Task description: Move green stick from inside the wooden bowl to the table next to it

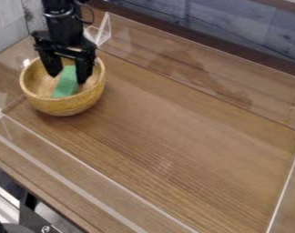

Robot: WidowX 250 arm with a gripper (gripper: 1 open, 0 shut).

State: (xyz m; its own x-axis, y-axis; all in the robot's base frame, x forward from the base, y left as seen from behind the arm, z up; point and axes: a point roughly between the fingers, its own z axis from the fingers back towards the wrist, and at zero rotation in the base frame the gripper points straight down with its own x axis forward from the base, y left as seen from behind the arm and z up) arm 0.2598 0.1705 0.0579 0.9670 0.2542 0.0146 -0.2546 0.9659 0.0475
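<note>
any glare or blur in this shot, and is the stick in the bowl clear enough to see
Camera view: pale glare streaks on the table far side and clear rim; overall soft, low resolution; green stick in the wooden bowl stays visible between the dark open fingers.

The gripper (67, 71) is matte black throughout: a blocky body under a dark cylindrical wrist, branching into two long, slim black fingers (49, 65).

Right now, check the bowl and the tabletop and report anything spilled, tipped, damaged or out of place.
Nothing stands out. The wooden bowl sits upright on the table, the green stick leans inside it, and the open gripper reaches down over the stick. No spill or damage shows.
</note>
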